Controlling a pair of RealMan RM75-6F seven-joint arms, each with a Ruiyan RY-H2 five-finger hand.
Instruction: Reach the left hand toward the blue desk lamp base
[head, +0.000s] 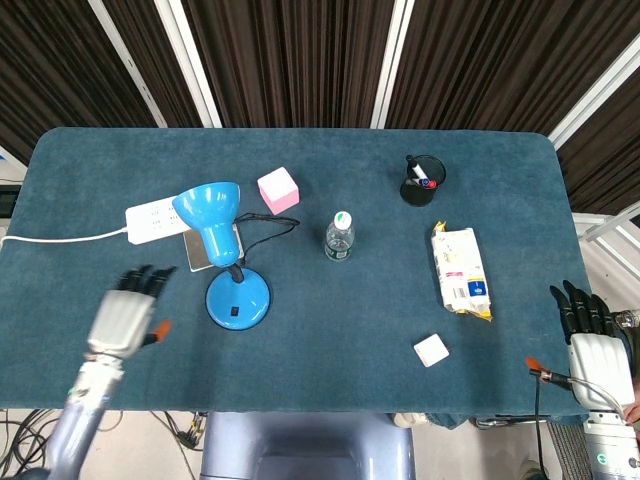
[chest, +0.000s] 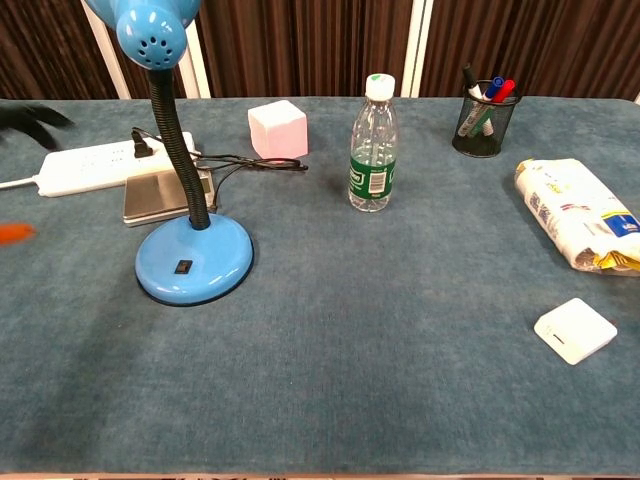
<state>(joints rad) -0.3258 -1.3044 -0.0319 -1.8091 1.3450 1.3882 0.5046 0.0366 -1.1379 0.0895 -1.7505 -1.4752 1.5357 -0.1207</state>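
Note:
The blue desk lamp stands left of centre, its round base (head: 238, 299) (chest: 195, 261) flat on the cloth with a black switch on top and its shade (head: 207, 213) bent over the neck. My left hand (head: 124, 315) hovers to the left of the base, well apart from it, fingers spread and pointing away from me, holding nothing. In the chest view only blurred dark fingertips (chest: 25, 116) and an orange tab show at the left edge. My right hand (head: 590, 345) sits past the table's right edge, fingers extended and empty.
Behind the lamp lie a white power strip (head: 156, 220), a small silver scale (chest: 160, 195) and a black cord. A pink cube (head: 278, 189), a water bottle (chest: 373, 143), a pen cup (head: 423, 179), a snack packet (head: 461, 270) and a small white box (head: 431, 350) spread across the table.

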